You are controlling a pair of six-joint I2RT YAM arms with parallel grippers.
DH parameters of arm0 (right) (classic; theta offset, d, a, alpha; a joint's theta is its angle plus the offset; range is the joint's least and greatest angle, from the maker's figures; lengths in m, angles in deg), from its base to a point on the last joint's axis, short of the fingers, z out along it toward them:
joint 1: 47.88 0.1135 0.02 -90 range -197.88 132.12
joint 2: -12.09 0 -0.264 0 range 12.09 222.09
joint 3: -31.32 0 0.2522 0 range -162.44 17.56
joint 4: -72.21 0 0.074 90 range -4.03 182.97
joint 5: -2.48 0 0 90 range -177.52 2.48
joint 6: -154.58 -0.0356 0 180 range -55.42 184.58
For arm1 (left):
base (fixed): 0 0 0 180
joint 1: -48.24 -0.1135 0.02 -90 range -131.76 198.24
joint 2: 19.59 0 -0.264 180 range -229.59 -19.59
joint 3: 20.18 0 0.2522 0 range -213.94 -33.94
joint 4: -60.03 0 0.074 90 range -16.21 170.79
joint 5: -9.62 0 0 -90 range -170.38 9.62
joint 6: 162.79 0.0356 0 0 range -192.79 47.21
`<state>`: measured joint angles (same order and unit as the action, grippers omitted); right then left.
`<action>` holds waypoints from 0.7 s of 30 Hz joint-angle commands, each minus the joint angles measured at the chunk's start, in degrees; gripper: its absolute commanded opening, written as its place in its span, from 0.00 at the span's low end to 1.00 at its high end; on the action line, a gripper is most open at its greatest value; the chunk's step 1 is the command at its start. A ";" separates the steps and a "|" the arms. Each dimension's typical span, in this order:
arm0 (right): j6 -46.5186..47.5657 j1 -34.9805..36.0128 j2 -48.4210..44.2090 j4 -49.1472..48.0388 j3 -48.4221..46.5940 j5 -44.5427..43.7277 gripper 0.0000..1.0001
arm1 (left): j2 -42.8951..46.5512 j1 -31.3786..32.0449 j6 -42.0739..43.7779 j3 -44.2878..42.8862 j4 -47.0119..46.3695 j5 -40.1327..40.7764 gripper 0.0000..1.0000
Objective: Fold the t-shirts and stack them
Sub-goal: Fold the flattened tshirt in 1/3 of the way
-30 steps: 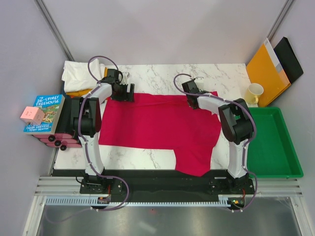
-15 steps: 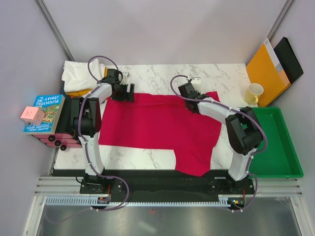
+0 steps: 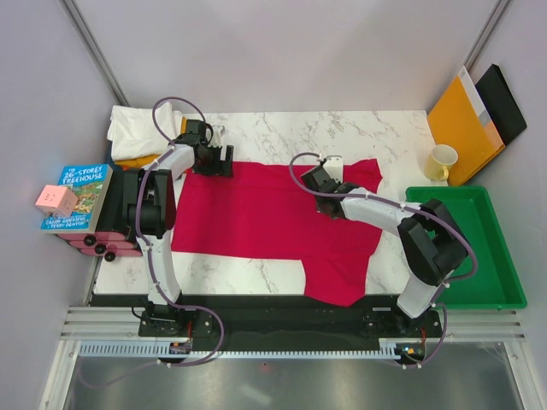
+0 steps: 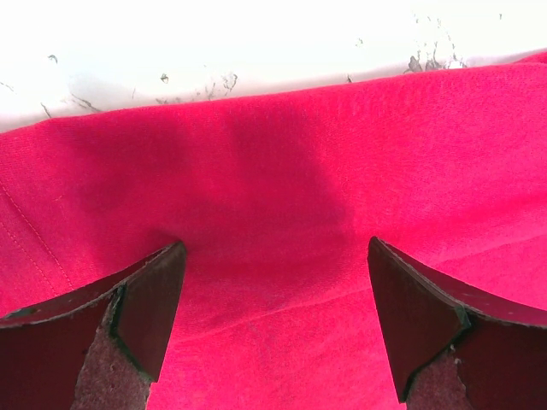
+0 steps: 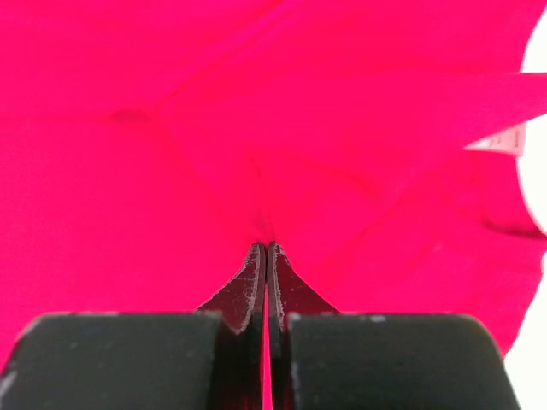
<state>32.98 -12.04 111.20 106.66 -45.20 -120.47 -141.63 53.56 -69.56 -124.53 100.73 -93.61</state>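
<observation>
White marble-patterned table fills the middle of the overhead view, and the crimson red t-shirt lies spread across most of it, one flap of cloth reaching the near edge. The right gripper is over the shirt's far right part, jaws pressed together on a pinch of the red cloth, with creases fanning out from the pinch and a small white label showing beside them. The left gripper is at the shirt's far left edge, jaws wide apart with one finger on either side of a shadowed patch of cloth; whether the tips touch the cloth I cannot tell. Beyond the shirt's far left corner sits a crumpled white t-shirt on top of a yellow-orange t-shirt. Left of the red shirt, at the table's edge, a book carries a pink cube. Right of the shirt stand a cream mug and a green tray, with an orange-yellow envelope leaning behind the mug.
</observation>
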 commanded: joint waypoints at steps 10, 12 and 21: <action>-7.69 7.85 -3.31 3.39 1.15 -1.59 0.00 | -1.45 -0.23 -0.76 0.76 0.92 -1.44 0.94; -8.22 8.02 -3.66 3.92 1.41 -1.85 0.00 | -1.54 -0.22 -0.59 0.59 0.92 -1.44 0.94; -8.83 8.99 -3.31 4.71 0.89 -1.25 0.00 | -1.62 -0.22 -0.50 1.11 0.83 -1.53 0.94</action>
<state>25.79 -4.02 109.56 110.53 -44.17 -121.08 -141.63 53.49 -69.56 -124.53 100.73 -94.03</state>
